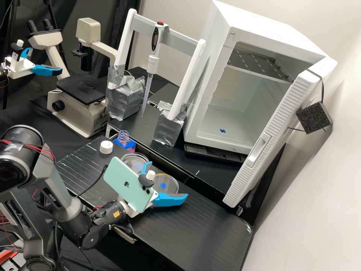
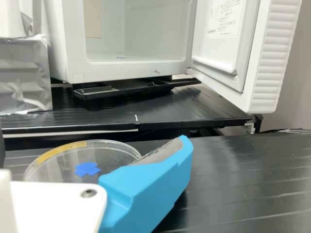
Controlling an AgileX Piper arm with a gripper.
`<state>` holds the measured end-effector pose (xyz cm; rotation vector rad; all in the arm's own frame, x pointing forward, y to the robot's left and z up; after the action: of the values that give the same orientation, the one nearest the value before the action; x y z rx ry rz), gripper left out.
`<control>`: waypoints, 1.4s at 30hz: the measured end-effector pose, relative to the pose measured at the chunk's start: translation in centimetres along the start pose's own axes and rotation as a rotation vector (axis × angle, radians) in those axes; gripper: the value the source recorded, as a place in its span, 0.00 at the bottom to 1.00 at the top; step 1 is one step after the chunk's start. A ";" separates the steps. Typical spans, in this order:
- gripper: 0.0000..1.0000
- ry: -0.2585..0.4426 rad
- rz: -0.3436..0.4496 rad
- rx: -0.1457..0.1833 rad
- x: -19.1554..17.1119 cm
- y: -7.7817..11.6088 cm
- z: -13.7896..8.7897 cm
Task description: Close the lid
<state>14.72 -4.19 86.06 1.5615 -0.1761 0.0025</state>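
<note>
High view: gripper (image 1: 168, 180) has fingers (image 1: 171, 199) spread at yellow-edged clear lid (image 1: 172, 184), likely pre-grasp; next move needs a rim pinch, then carrying it left onto dish (image 1: 131, 161).

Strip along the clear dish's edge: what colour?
Yellow; the strip shows best in the wrist view.
</note>
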 end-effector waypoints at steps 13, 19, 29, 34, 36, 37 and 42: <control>1.00 -0.048 0.009 -0.023 -0.3 0.3 1.3; 1.00 -0.045 0.007 -0.023 -0.3 0.3 1.3; 0.00 -0.028 -0.006 -0.018 -0.1 0.0 1.0; 0.00 -0.029 -0.004 -0.011 0.0 0.0 1.0; 0.00 -0.031 -0.001 -0.008 0.0 0.0 1.0; 0.00 -0.031 -0.001 -0.008 0.0 0.0 1.0; 0.00 -0.030 -0.003 -0.008 0.1 -0.1 1.0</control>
<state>14.69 -5.19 86.00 1.5540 -0.1972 -0.0236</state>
